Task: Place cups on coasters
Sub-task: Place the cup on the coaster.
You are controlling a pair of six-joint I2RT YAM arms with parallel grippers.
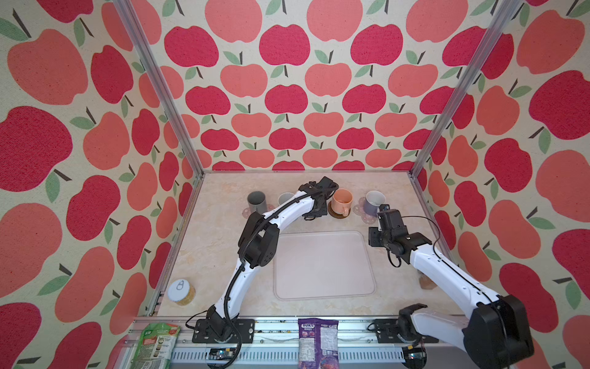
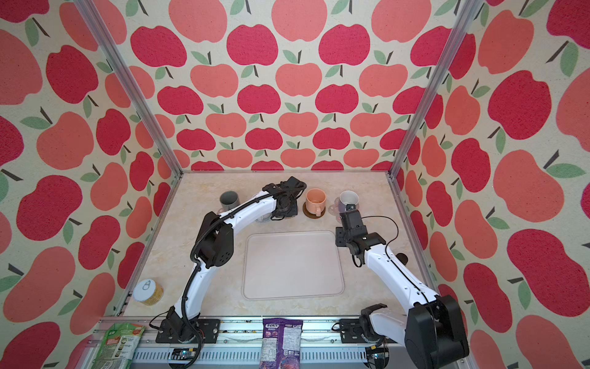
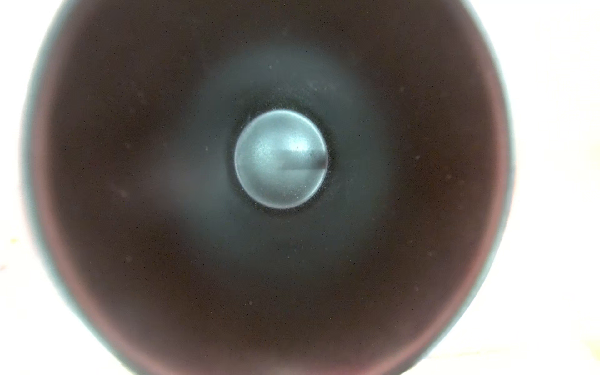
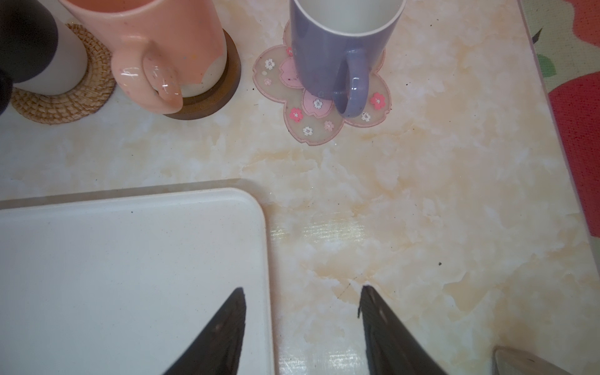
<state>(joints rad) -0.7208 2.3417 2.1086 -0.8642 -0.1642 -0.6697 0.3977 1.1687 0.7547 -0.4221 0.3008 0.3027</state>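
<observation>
Near the far edge stand grey mug (image 1: 257, 200) on flower coaster (image 1: 246, 212), white mug (image 4: 29, 39) on rattan coaster (image 4: 65, 107), peach mug (image 1: 341, 198) on brown coaster (image 1: 333, 214), lavender mug (image 1: 373, 203) on flower mat (image 1: 365, 218).

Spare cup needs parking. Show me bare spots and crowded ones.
Free: the tray; the table left of the tray, beyond the can; the strip right of the tray under the right gripper. Crowded: the back row, grey mug through lavender mug.

On the table (image 1: 217, 242) stand a grey mug (image 1: 257, 200) on a pink flower coaster (image 1: 246, 212), a peach mug (image 1: 341, 199) on a dark brown coaster (image 1: 334, 214) and a lavender mug (image 1: 373, 203) on a second flower coaster (image 1: 366, 218).
</observation>
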